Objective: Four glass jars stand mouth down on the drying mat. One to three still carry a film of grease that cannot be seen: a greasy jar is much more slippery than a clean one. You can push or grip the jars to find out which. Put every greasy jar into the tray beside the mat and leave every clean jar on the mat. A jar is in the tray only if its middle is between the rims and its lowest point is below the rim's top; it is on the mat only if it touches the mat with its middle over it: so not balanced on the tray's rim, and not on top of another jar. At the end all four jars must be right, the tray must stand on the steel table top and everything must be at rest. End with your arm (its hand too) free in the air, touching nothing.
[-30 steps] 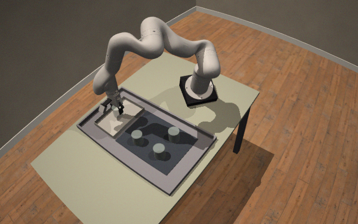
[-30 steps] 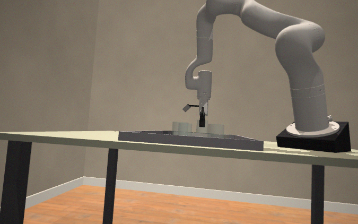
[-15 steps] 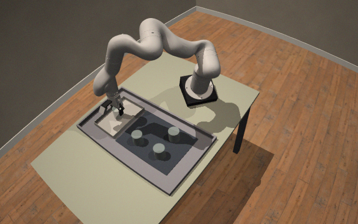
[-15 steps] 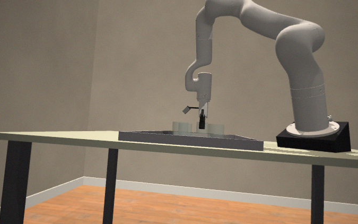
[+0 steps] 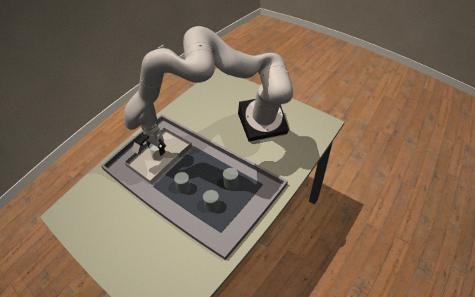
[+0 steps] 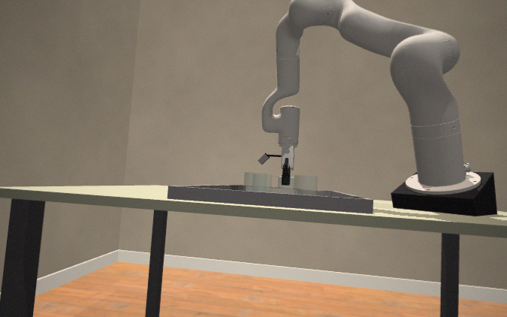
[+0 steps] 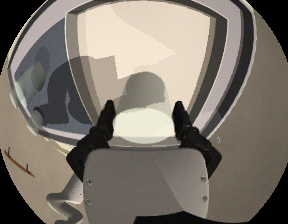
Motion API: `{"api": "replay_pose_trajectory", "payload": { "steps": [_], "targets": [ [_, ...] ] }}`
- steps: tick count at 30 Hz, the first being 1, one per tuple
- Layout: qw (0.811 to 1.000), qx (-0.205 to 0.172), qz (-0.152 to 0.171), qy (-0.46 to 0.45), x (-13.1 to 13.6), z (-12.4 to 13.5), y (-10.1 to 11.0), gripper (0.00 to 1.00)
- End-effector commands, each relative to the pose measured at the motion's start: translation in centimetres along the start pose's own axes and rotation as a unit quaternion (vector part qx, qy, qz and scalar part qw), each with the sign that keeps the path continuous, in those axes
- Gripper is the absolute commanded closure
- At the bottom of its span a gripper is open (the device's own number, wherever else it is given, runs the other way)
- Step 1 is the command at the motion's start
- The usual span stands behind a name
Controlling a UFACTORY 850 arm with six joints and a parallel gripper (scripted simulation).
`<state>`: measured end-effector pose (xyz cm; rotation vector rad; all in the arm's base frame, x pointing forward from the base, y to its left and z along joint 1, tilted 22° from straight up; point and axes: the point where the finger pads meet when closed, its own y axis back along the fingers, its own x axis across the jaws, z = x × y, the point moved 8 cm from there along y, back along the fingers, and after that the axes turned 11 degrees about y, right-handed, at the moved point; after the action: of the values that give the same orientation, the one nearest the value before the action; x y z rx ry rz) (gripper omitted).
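1. Top view: the tool (image 5: 153, 144) hangs over the far part of the tray (image 5: 135, 167), its jaws spread and letting go. A pale jar (image 5: 153, 147) shows between them, low in the tray. Three more jars stand on the dark mat (image 5: 231, 211): one (image 5: 181, 181) near the tray's rim, one (image 5: 230, 176) toward 3 o'clock of it, one (image 5: 210, 199) toward 5 o'clock. The bench (image 5: 84, 236) carries everything.

2. Exterior view: the tool (image 6: 285, 173) points straight down, its tips level with the jar tops (image 6: 305, 182) behind the raised rim. The released jar is hidden here.

3. Wrist view: the jar (image 7: 145, 125) sits square between the two black fingers, at 12 o'clock from the tool body, with a slim gap on each side; the grip is released. The tray floor (image 7: 161, 36) spreads beyond it.

4. Handling, as I judge it: stiff, light glass, breakable, and slippery if filmed. Take it across the round wall, near mid-height, and squeeze squarely.
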<state>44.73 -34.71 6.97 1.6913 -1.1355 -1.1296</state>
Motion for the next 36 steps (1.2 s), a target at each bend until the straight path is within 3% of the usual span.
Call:
{"api": "replay_pose_trajectory", "payload": {
  "steps": [1,12,36],
  "targets": [
    [1.0,0.0,0.001,0.0,0.1,0.0,0.1,0.0],
    [1.0,0.0,0.001,0.0,0.1,0.0,0.4,0.0],
    [1.0,0.0,0.001,0.0,0.0,0.0,9.0,0.0]
  ]
}}
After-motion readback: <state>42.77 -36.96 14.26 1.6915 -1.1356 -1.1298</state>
